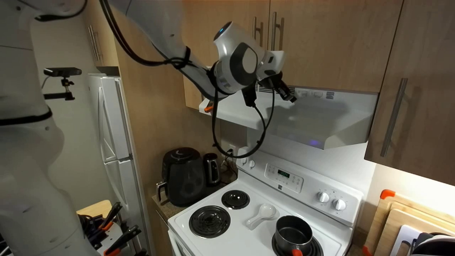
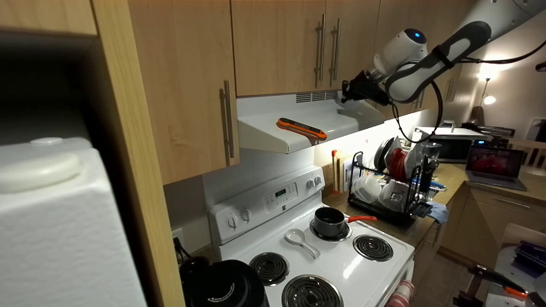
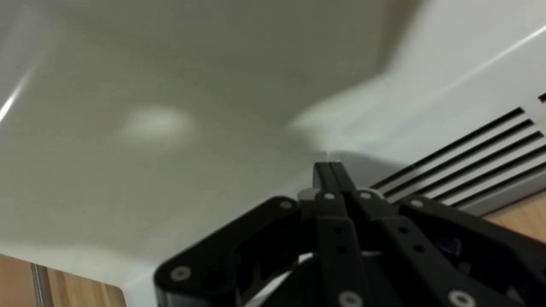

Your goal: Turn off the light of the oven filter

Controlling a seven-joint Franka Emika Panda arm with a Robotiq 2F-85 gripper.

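The oven filter is a wide white range hood with a sloped front (image 1: 352,110), under the cabinets and above the stove; it also shows in an exterior view (image 2: 264,113) and fills much of the wrist view (image 3: 170,192). Two pale switches (image 1: 311,93) sit on its upright strip beside a small logo. My gripper (image 1: 292,99) is just in front of that strip, left of the switches; it also shows in an exterior view (image 2: 344,93). In the wrist view the fingertips (image 3: 330,165) are together with nothing between them. I cannot tell whether they touch the hood. The hood's lamp is hidden.
Vent slots (image 3: 460,157) lie beside the fingers. An orange-edged tool (image 2: 302,128) is on the hood's end. Cabinet doors with bar handles (image 1: 274,31) are above. The stove (image 1: 259,241) below holds a pot (image 1: 293,231) and a white spoon rest (image 1: 265,213). My cable (image 1: 261,138) hangs in a loop.
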